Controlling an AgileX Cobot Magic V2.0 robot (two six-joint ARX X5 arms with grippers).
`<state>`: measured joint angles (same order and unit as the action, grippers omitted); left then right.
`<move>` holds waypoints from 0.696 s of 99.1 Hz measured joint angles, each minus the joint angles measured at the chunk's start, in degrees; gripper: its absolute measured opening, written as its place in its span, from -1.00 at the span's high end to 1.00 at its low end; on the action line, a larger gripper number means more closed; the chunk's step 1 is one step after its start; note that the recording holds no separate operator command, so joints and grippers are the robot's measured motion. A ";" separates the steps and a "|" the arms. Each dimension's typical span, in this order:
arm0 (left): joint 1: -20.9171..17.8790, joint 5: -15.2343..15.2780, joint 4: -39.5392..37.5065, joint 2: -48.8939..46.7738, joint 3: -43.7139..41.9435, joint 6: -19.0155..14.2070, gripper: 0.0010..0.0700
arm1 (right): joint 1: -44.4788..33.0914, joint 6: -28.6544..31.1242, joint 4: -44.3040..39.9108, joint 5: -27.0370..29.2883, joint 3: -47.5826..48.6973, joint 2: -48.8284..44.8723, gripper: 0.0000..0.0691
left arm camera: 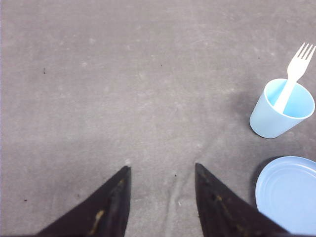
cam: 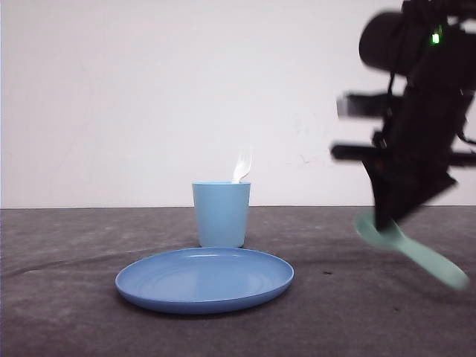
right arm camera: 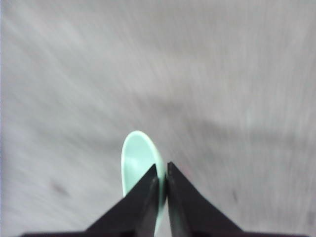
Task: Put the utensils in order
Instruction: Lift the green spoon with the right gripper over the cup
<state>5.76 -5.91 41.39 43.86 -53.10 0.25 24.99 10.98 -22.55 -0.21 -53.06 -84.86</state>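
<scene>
Your right pincer (cam: 387, 222) is clenched on the mint spoon (cam: 416, 251), lifted off the counter (cam: 59, 312). Left pincer (left arm camera: 162, 170) hangs released. Fork (left arm camera: 294, 76) stands in the cup (left arm camera: 280, 111).

From my feed: plain white wall (cam: 149, 97) behind, evenly lit. Dark grey counter (cam: 74, 320), matte, faintly scuffed, its far edge meeting the wall.

A light blue cup (cam: 221, 214) stands just behind a round blue plate (cam: 204, 280).
</scene>
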 joint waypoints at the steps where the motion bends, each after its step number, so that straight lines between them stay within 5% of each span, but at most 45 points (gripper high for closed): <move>1: 0.00 -0.02 0.00 0.00 0.00 0.00 0.35 | 0.17 0.00 0.26 0.00 -0.15 0.28 0.94; 32: 0.00 0.00 0.02 0.00 0.00 0.02 0.35 | 5.40 -0.07 17.46 -5.81 -2.43 5.33 0.94; 69: 0.00 -0.02 0.00 0.00 0.00 0.02 0.35 | 11.10 -6.45 41.07 -5.84 -2.54 0.28 0.94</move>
<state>5.76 -5.93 41.39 43.86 -53.10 0.27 36.10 4.54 18.52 -6.04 -55.59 -84.58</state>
